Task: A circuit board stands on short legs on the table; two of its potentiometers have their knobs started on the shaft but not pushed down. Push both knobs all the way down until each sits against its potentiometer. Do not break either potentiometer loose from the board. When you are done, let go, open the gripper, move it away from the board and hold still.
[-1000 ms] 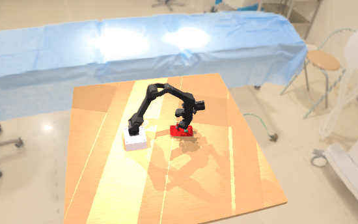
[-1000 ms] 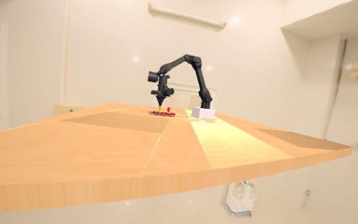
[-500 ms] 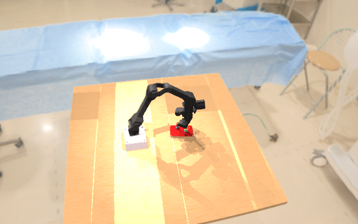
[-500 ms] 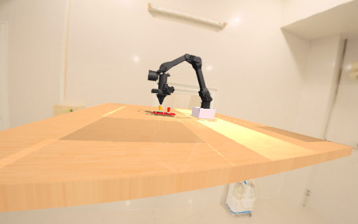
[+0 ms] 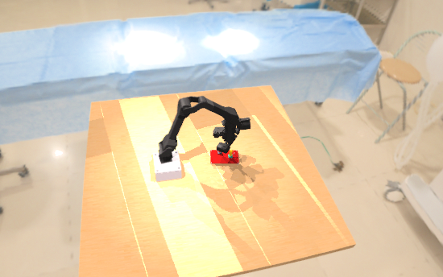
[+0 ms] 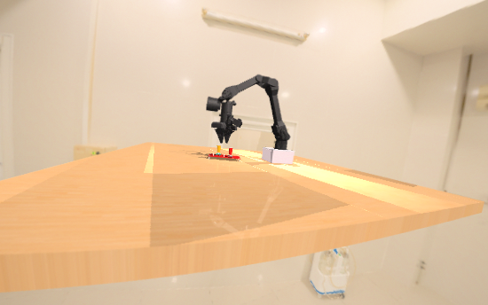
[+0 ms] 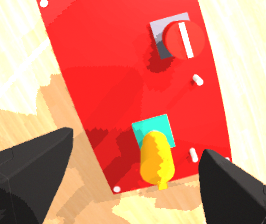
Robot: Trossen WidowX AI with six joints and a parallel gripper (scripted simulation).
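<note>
The red circuit board (image 5: 217,161) (image 6: 224,157) (image 7: 99,90) stands on short legs. A yellow knob (image 6: 218,148) (image 7: 157,159) with a pointer stands over the teal potentiometer (image 7: 150,124) near one end of the board. A red round knob (image 6: 231,151) (image 7: 173,42) with a white line stands over the grey potentiometer (image 7: 158,28). Both knobs look upright; whether either touches its potentiometer cannot be told. My gripper (image 6: 224,141) (image 7: 137,148) is open and empty, pointing down just above the knobs. In the wrist view its fingers lie either side of the yellow knob.
The white base block (image 5: 168,173) (image 6: 281,156) of the arm stands beside the board on the wooden table (image 5: 117,241) (image 6: 84,213). Small white pins (image 7: 198,80) (image 7: 193,155) rise from the board near the potentiometers. A blue-draped table (image 5: 76,60) is behind.
</note>
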